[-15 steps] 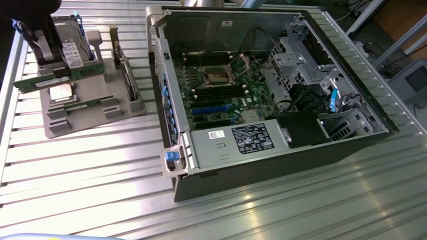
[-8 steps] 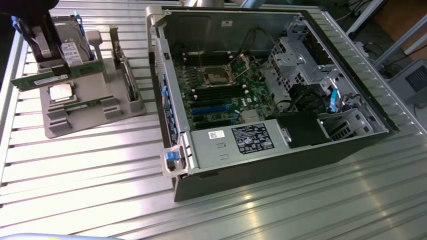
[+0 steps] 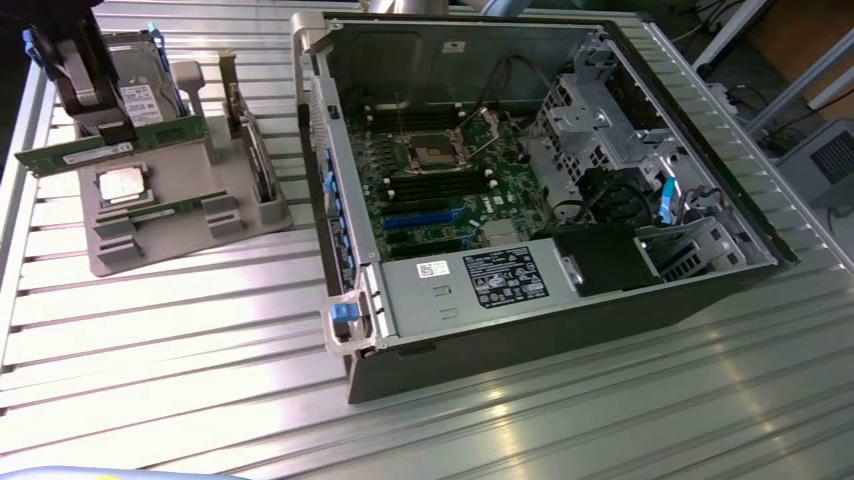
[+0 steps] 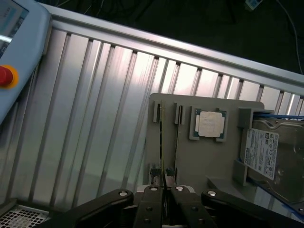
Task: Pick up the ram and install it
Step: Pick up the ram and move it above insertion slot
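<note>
**Supervisor:** Gripper, state and position?

**Operator:** I see the gripper [image 3: 107, 128] at the far corner of the tabletop [image 3: 200, 340], at the exterior view's left, above the grey parts tray [image 3: 160, 235]. In the wrist view its fingers [image 4: 153, 190] are drawn narrow, and the thin edge of the ram [image 4: 162, 142] runs between them; the gripper [image 4: 164, 183] pinches that stick near its middle.

**Supervisor:** The ram, location?

**Operator:** In the exterior view the ram [image 3: 114, 147] is held in the air above the tray, in front of the hard drive [image 3: 140, 95], one end reaching past the tray's edge. It is clear of its holder. A second RAM stick [image 3: 176, 208] lies in the tray nearer the camera, just beside the CPU chip [image 3: 123, 185].

**Supervisor:** The surroundings?

**Operator:** The open computer case [image 3: 534, 345] lies well apart, at the exterior view's right, with its motherboard [image 3: 454, 215] exposed, dark memory slots [image 3: 430, 187] next to the processor socket [image 3: 434, 150]. From the wrist I also read the second stick [image 4: 176, 142], the CPU chip [image 4: 210, 124], the hard drive [image 4: 266, 152], the tray [image 4: 199, 161] and a teach pendant [image 4: 21, 52] with a red button [image 4: 4, 76].
</note>
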`<state>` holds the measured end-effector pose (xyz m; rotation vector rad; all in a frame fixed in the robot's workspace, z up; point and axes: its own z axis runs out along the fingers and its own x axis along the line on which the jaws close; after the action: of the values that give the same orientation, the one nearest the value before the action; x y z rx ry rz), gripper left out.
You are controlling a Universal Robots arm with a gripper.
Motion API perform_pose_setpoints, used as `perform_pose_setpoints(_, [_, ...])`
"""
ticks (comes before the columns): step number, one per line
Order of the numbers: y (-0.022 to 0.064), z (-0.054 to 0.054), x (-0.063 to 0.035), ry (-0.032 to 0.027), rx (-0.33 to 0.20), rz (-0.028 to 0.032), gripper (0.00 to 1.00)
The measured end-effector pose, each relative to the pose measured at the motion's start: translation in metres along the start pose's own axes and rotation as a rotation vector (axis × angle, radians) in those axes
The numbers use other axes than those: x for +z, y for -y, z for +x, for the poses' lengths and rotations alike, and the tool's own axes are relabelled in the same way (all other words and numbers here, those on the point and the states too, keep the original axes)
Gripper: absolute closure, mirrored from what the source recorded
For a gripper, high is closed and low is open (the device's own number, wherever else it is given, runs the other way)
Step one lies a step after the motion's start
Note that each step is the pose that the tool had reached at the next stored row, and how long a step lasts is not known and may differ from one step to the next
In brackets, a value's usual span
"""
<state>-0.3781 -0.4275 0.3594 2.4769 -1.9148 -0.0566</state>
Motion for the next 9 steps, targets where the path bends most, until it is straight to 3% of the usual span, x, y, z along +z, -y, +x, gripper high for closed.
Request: perform_pose_setpoints(9, [-0.0002, -0.0001, -0.0054, 0.0000, 0.000, 0.0000, 0.87])
